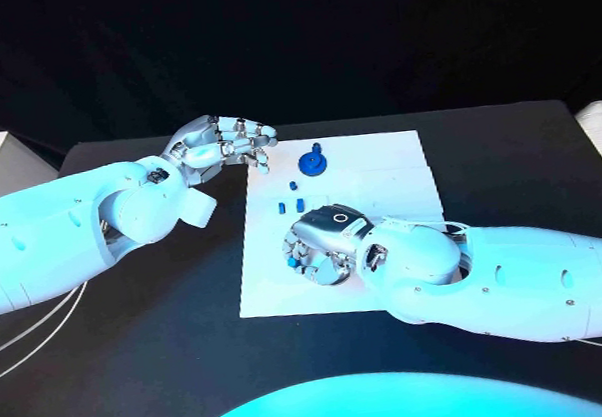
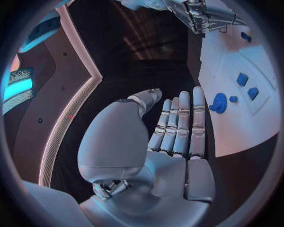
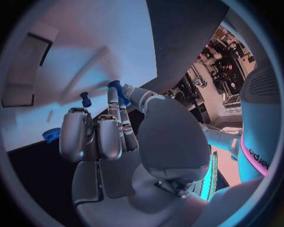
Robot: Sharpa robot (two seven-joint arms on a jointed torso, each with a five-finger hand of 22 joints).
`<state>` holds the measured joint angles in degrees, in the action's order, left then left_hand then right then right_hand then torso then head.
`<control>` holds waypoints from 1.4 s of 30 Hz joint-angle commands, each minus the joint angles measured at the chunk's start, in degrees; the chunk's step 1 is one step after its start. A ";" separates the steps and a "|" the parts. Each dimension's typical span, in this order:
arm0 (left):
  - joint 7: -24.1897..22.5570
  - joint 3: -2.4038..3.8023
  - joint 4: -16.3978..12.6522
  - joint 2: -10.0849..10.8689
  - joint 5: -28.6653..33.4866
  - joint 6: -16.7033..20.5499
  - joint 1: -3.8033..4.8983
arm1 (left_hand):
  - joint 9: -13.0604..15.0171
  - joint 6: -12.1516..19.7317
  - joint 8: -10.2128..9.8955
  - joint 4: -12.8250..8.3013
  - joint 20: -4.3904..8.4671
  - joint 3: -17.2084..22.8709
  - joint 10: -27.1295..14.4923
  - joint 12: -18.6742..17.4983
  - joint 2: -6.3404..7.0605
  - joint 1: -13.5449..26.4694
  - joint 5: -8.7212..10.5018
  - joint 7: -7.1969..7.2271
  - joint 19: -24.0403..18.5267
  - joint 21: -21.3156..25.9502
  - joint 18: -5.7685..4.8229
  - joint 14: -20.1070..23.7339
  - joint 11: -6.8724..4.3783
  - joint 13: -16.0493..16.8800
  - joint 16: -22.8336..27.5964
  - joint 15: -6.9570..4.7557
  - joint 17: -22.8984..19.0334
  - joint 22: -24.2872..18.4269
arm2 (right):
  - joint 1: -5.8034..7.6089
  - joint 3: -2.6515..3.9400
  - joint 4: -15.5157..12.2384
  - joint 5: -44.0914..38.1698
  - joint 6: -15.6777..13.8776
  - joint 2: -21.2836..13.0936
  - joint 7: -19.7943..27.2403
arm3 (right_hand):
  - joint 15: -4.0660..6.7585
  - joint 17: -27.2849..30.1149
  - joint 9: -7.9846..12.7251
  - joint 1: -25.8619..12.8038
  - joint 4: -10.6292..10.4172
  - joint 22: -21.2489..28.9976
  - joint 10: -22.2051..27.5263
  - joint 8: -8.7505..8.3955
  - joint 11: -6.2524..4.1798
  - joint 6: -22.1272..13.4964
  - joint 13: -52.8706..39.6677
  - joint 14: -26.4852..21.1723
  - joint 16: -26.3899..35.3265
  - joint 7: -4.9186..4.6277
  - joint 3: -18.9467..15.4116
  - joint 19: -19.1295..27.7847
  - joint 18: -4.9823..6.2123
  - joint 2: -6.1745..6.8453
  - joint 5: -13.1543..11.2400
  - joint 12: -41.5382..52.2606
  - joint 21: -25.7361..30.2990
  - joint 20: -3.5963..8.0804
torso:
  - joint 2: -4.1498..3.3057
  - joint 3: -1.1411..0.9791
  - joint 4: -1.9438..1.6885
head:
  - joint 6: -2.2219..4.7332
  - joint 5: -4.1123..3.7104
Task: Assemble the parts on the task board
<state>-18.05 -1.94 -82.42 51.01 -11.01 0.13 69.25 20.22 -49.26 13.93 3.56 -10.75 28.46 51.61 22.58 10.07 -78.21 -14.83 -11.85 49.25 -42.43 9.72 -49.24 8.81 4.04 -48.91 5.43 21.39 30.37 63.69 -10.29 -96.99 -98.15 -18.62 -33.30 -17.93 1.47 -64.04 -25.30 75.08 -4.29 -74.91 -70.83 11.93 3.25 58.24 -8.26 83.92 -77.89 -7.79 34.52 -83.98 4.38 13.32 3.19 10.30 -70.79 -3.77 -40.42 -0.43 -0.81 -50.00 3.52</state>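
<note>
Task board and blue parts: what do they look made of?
The task board looks like a matte white plate, perhaps plastic or coated sheet: flat, even, no glare. The blue parts, such as the round one, look like moulded or printed plastic: uniform saturated colour, dull sheen. The right hand pinches one; its fingers look like metal.

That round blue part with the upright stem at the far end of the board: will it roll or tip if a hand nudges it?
The round blue part sits flat on a wide disc base on the task board, so it probably slides rather than rolls. Its stem may tip it if pushed high. It looks like small rigid plastic, likely light.
</note>
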 commanded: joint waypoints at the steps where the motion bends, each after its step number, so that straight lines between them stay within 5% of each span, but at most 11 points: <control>1: -0.17 0.03 -0.04 -0.10 0.07 -1.16 0.02 | -0.10 -0.02 -0.11 0.14 0.04 -0.06 0.26 -0.32 -0.01 -0.29 -0.33 0.03 -0.35 -0.34 0.58 0.10 0.12 -0.06 0.29 0.09 -0.08 0.11 | -0.20 -0.10 -0.45 -1.27 -1.51 0.05 0.64 | -1.02 0.07 0.83 -0.95 -0.38 -5.88 2.51 -1.89 1.19 -2.68 0.38 0.89 0.15 -0.83 -1.80 -1.30 -0.79 2.42 -0.08 -0.84 0.78 -0.89 | 0.06 -0.02 -0.01 | 0.00 0.01; 14: 0.23 0.03 0.08 -0.09 0.00 -1.41 0.01 | -0.10 -0.05 -0.08 0.15 0.03 -0.08 0.23 -0.35 0.03 -0.27 -0.32 0.04 -0.43 -0.36 0.57 0.15 0.12 -0.07 0.33 0.11 -0.10 0.14 | -0.22 -0.11 -0.57 -1.45 -8.95 -1.09 0.01 | -2.67 7.59 1.59 1.54 -0.67 -0.16 13.08 -4.11 2.82 -7.24 -0.05 -3.98 3.92 -1.94 -9.36 3.29 1.54 1.77 1.04 1.30 14.31 -2.80 | 0.09 -0.13 0.03 | 0.39 -0.08; 15: 0.24 0.03 0.11 -0.10 0.00 -1.44 0.01 | -0.10 -0.05 -0.08 0.15 0.03 -0.08 0.23 -0.35 0.03 -0.27 -0.32 0.04 -0.43 -0.36 0.57 0.15 0.12 -0.07 0.33 0.11 -0.10 0.14 | -0.22 -0.11 -0.64 -1.43 -9.68 -1.20 0.12 | -2.72 8.55 1.95 2.41 -1.08 0.58 15.08 -5.02 2.84 -9.41 -0.22 -4.72 4.27 -2.05 -11.98 3.84 1.84 1.14 1.14 2.34 15.98 -2.90 | 0.10 -0.12 0.03 | 0.46 -0.11; 16: 0.25 0.03 0.13 -0.11 0.00 -1.46 0.01 | -0.10 -0.05 -0.08 0.15 0.03 -0.08 0.23 -0.35 0.03 -0.27 -0.32 0.04 -0.43 -0.36 0.57 0.15 0.12 -0.07 0.33 0.11 -0.10 0.14 | -0.22 -0.10 -0.73 -1.38 -10.31 -1.33 0.21 | -2.55 8.68 2.12 3.46 -1.64 0.74 16.52 -5.37 2.65 -10.74 -0.58 -4.90 4.14 -0.58 -14.45 3.85 1.89 0.36 1.28 3.88 16.32 -2.85 | 0.10 -0.13 0.03 | 0.49 -0.13; 20: 0.28 0.03 0.22 -0.11 -0.01 -1.54 0.01 | -0.10 -0.08 -0.06 0.16 0.01 -0.08 0.19 -0.38 0.05 -0.26 -0.32 0.05 -0.52 -0.36 0.56 0.23 0.13 -0.07 0.37 0.13 -0.12 0.16 | -0.21 -0.09 -1.24 -1.19 -11.73 -2.09 0.42 | -2.76 10.01 2.04 7.43 -5.26 1.62 21.80 -4.46 2.86 -11.68 -1.90 -5.59 4.14 -1.00 -21.66 4.00 2.11 -1.10 1.53 10.51 18.31 -2.96 | 0.08 -0.15 0.02 | 0.63 -0.27; 26: 0.25 0.02 0.32 -0.13 -0.01 -1.60 0.00 | -0.10 -0.08 -0.06 0.16 0.01 -0.08 0.19 -0.38 0.05 -0.26 -0.32 0.05 -0.52 -0.36 0.56 0.23 0.13 -0.07 0.37 0.13 -0.12 0.16 | 0.20 0.03 -3.22 0.07 -13.08 -5.10 1.31 | -2.74 10.68 2.07 9.78 -8.11 1.79 24.14 -3.72 2.83 -11.83 -2.40 -5.81 4.05 -1.15 -24.21 3.91 2.15 -1.13 1.63 14.75 18.85 -2.97 | 0.19 -0.07 0.03 | 1.04 -0.68; 31: 0.07 0.02 0.36 0.02 -0.01 -1.49 0.00 | -0.10 -0.08 -0.06 0.16 0.01 -0.08 0.19 -0.38 0.05 -0.26 -0.32 0.05 -0.52 -0.36 0.56 0.23 0.13 -0.07 0.37 0.13 -0.12 0.16 | 1.94 0.43 -6.49 10.15 -13.80 -11.25 3.73 | -1.96 6.35 1.75 11.22 -10.08 -1.81 17.54 -1.13 2.01 -7.56 -3.18 -2.80 1.51 -1.46 -23.08 0.99 0.88 -1.85 2.04 20.83 10.94 -2.32 | 0.18 -0.08 0.33 | 1.34 -1.18; 35: -0.42 0.00 0.29 0.19 0.03 -1.16 -0.03 | -0.10 -0.10 -0.05 0.18 0.00 -0.09 0.16 -0.41 0.06 -0.23 -0.32 0.05 -0.61 -0.36 0.55 0.28 0.14 -0.07 0.41 0.14 -0.15 0.19 | 4.07 0.63 -8.29 21.50 -10.45 -16.98 2.62 | -0.23 1.22 1.78 9.12 -12.16 -5.44 6.38 0.55 -0.13 -4.06 -5.79 0.09 -0.79 -0.20 -22.06 -1.44 -0.39 -1.84 2.17 26.54 3.06 -0.87 | 0.40 -0.03 0.75 | 1.67 -2.00; 38: -0.88 0.00 0.07 0.40 0.19 -0.90 -0.16 | -0.13 -0.01 -0.09 0.22 -0.02 -0.13 0.17 -0.41 0.10 -0.17 -0.30 0.02 -0.68 -0.36 0.54 0.31 0.15 -0.06 0.42 0.16 -0.16 0.21 | 5.10 0.67 -8.45 26.37 -8.52 -19.98 0.84 | 0.30 1.78 1.73 6.96 -12.13 -6.12 4.18 1.16 -0.75 -3.29 -7.98 0.19 -0.39 0.34 -22.45 -1.88 -0.62 -2.13 2.19 29.60 1.61 -0.36 | 0.61 0.04 1.25 | 1.95 -2.59; 40: -1.32 -0.01 -0.28 0.65 0.47 -0.64 -0.30 | -0.13 -0.01 -0.09 0.22 -0.02 -0.13 0.17 -0.41 0.10 -0.17 -0.30 0.02 -0.68 -0.36 0.54 0.31 0.15 -0.06 0.42 0.16 -0.16 0.21 | 5.67 0.66 -8.51 28.95 -7.22 -22.58 -0.64 | 1.08 -1.38 1.48 4.78 -11.66 -7.84 2.10 2.55 -1.46 -2.88 -22.48 1.49 -1.88 1.24 -23.11 -2.80 -1.26 -2.33 2.66 42.77 -1.93 0.54 | 0.74 0.09 1.54 | 2.28 -2.84; 42: -1.72 -0.01 -0.68 0.93 0.82 -0.37 -0.46 | -0.17 0.13 -0.16 0.31 -0.04 -0.17 0.20 -0.41 0.11 -0.05 -0.27 -0.01 -0.76 -0.37 0.54 0.32 0.17 -0.05 0.43 0.18 -0.17 0.23 | 5.96 0.60 -8.80 30.15 -6.02 -24.97 -1.79 | 1.12 -7.74 0.96 2.46 -11.75 -9.80 -7.88 4.42 -1.61 -2.85 -56.44 2.88 -4.87 1.62 -25.07 -3.60 -1.99 -1.95 5.92 65.98 -6.03 0.72 | 0.80 0.07 1.77 | 2.41 -3.27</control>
<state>-18.05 -1.97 -82.72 51.88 -10.93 -0.25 68.87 20.09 -49.26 13.93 3.56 -10.74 28.45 51.61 22.35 10.07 -78.21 -14.83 -11.85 48.83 -42.55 9.71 -49.25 8.81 4.05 -48.80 5.44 21.28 30.53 69.63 -9.59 -105.45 -76.01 -28.54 -57.78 -17.25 2.28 -69.71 -24.15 78.34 -16.04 -74.95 -74.68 15.71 2.45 55.40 -52.50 84.03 -81.76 -6.70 10.12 -84.02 3.47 11.20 7.91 68.53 -75.57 -3.47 -39.81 -0.41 0.45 -47.85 0.73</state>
